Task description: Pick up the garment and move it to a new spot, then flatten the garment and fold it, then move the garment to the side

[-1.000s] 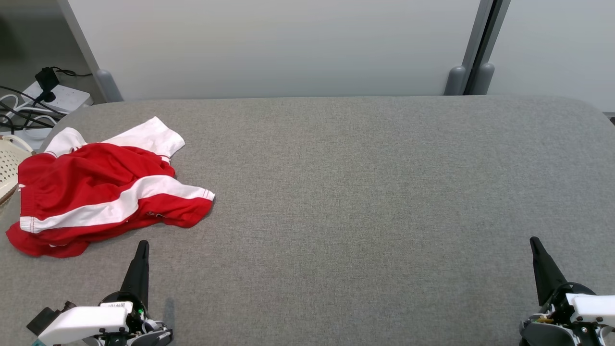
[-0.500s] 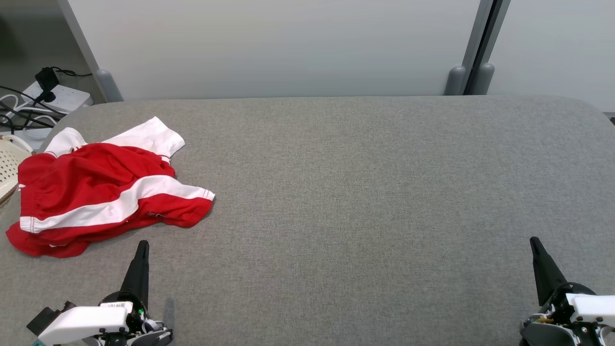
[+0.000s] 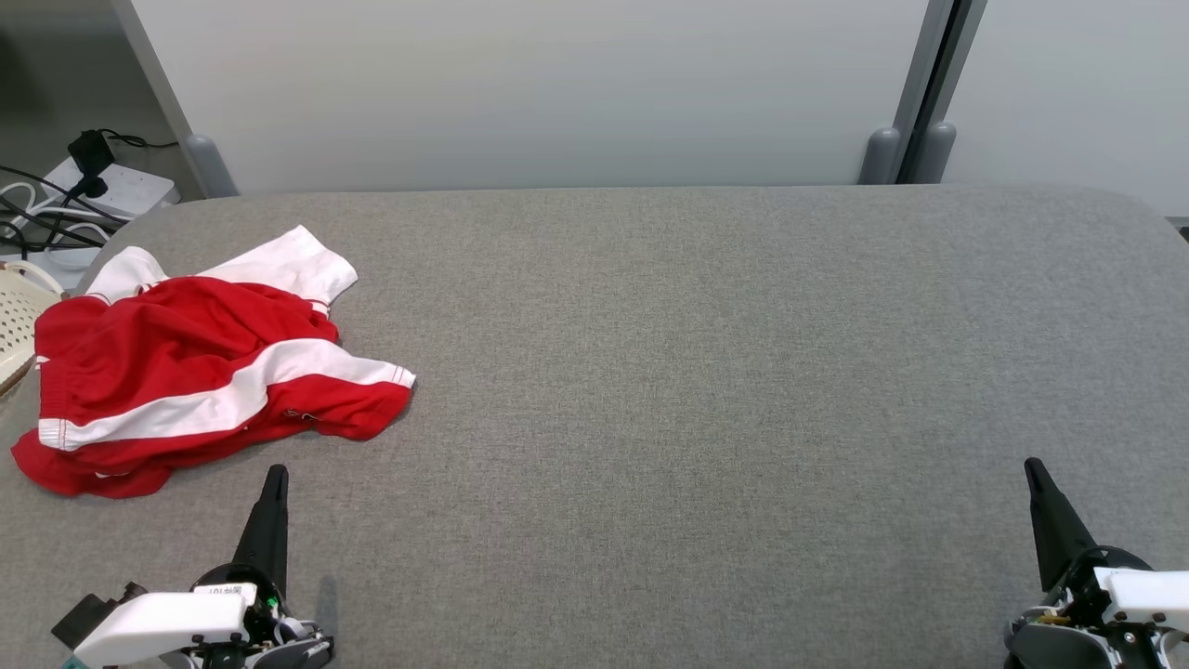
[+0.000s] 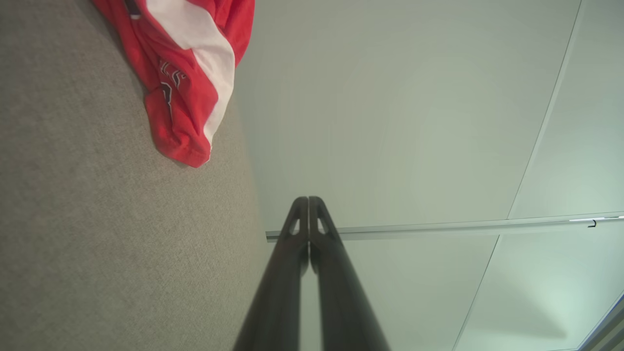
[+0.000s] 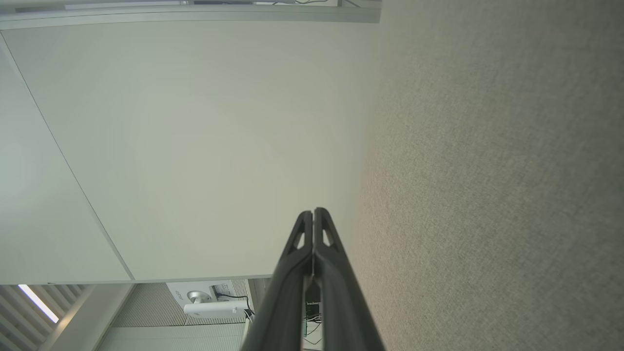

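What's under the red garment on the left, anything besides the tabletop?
The garment lies crumpled on the grey tabletop, which shows along its near and right edges. Anything beneath its folds is covered.

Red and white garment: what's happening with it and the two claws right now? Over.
Left gripper shut, right gripper shut, both empty. Red-and-white garment crumpled at the grey table's left end, untouched. Nothing between it and the left gripper.

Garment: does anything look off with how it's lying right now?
The red and white garment lies crumpled in a heap at the left edge of the grey table, beside a white basket, not flat. Nothing looks damaged or spilled.
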Robot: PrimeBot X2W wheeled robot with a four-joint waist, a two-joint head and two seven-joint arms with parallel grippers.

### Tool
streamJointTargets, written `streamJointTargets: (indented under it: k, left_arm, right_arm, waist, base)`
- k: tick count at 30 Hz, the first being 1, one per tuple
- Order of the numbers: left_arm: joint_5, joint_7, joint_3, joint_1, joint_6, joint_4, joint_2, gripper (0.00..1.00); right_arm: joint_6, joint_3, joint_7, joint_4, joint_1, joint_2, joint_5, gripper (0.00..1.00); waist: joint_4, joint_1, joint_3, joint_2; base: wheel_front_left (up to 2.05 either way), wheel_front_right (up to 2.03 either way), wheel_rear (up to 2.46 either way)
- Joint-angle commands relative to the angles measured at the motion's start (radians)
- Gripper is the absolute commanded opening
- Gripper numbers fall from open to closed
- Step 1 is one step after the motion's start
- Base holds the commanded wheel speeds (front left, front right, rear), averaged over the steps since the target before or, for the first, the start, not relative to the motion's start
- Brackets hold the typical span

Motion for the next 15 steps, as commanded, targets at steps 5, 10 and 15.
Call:
streamJointTargets:
  k: [5, 10, 15]
  left_arm:
    - [0.002, 0.006, 0.031, -0.058, -0.008, -0.023, 0.009, 0.0]
    - [0.002, 0.006, 0.031, -0.058, -0.008, -0.023, 0.009, 0.0]
    - [0.002, 0.006, 0.031, -0.058, -0.008, -0.023, 0.009, 0.0]
  right_arm:
    - [0.002, 0.019, 0.007, -0.027, -0.039, -0.01, -0.005, 0.0]
    - [0.002, 0.019, 0.007, -0.027, -0.039, -0.01, -0.005, 0.0]
    - [0.002, 0.019, 0.007, -0.027, -0.039, -0.01, -0.005, 0.0]
  waist:
    - [0.0, 0.0, 0.0, 0.0]
    - [0.0, 0.0, 0.0, 0.0]
    - [0.0, 0.0, 0.0, 0.0]
  base:
    - [0.0, 0.0, 0.0]
    - [0.0, 0.0, 0.0]
    - [0.0, 0.0, 0.0]
